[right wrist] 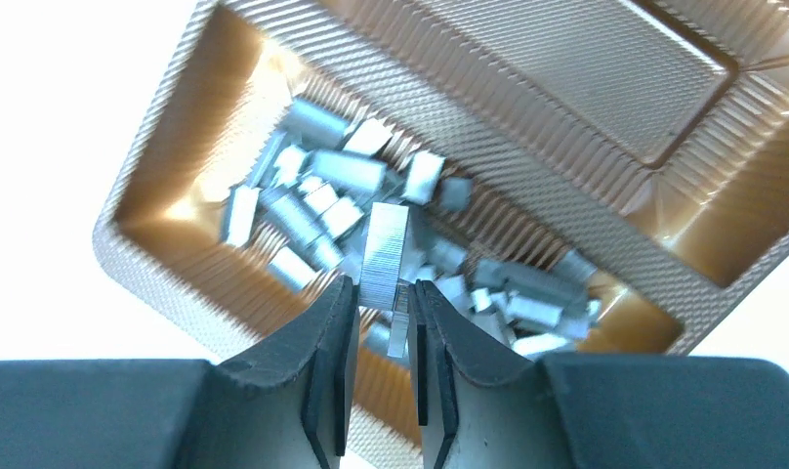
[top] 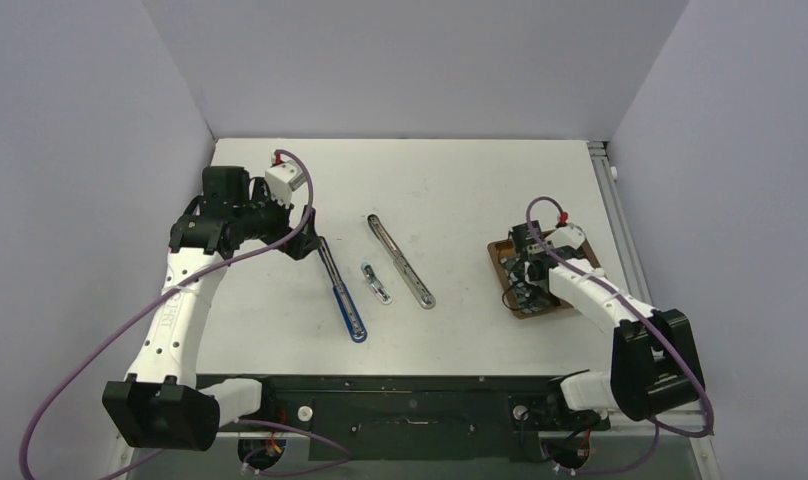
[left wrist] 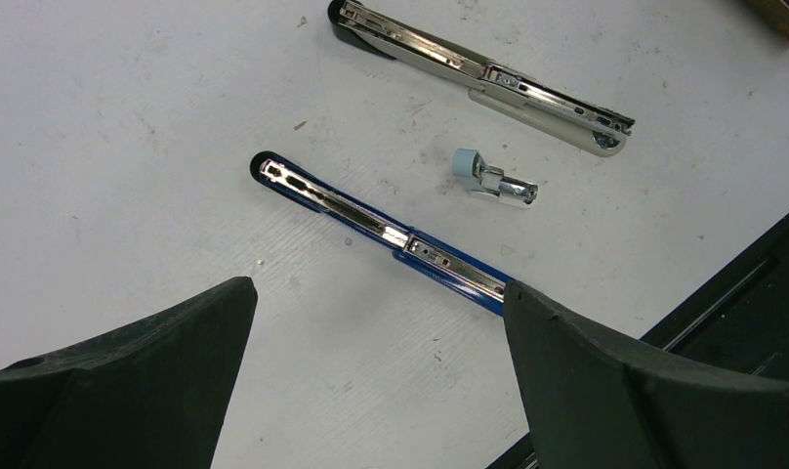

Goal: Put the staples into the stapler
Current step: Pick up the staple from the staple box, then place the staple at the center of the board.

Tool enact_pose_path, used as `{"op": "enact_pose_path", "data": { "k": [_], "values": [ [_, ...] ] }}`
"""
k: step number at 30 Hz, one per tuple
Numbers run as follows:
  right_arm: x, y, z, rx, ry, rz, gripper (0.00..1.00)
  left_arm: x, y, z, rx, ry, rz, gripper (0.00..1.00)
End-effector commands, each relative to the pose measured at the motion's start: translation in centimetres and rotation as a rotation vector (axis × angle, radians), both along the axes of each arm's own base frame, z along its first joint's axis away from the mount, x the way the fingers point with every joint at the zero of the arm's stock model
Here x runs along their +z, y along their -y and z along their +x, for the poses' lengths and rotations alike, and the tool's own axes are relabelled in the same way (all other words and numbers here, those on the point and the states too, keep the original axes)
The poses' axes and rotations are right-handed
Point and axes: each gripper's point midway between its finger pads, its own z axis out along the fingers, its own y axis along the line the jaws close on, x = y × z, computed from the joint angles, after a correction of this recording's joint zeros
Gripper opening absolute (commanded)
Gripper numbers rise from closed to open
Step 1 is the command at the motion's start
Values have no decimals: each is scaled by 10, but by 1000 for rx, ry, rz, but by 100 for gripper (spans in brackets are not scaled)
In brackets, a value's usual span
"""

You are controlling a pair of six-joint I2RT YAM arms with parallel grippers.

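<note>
Only the right wrist view shows the right tool (right wrist: 383, 285) pinching one silvery, ribbed staple strip (right wrist: 385, 244), just above the loose staples (right wrist: 322, 186) heaped in the brown tray (right wrist: 176, 147). Left of the tray, the left tool (left wrist: 376, 291) hangs spread by the blue stapler (left wrist: 371, 223), opened flat on the tabletop (left wrist: 127, 147).
</note>
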Motion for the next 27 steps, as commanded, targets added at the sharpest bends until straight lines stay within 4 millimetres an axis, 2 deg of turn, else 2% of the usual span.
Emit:
{"op": "enact_pose_path", "data": {
  "k": [1,6,11,15,18,23,27],
  "values": [
    [44,-22,13,68,101,-48,9,25,-1,8,9,93,-8,96],
    [68,-52,18,152,151,-39,9,27,-2,9,16,101,-5,96],
    [73,-97,20,302,153,-34,9,27,-2,9,20,103,-7,96],
    [53,-128,15,397,96,-48,9,27,-3,8,22,102,-8,96],
    [30,-141,9,442,41,-55,9,28,-4,8,26,106,-6,96],
    [3,-150,4,487,-15,-71,9,27,-5,7,29,106,-4,96],
    [-5,-151,3,504,-35,-95,12,27,-5,7,31,106,-2,96]
  ]
}}
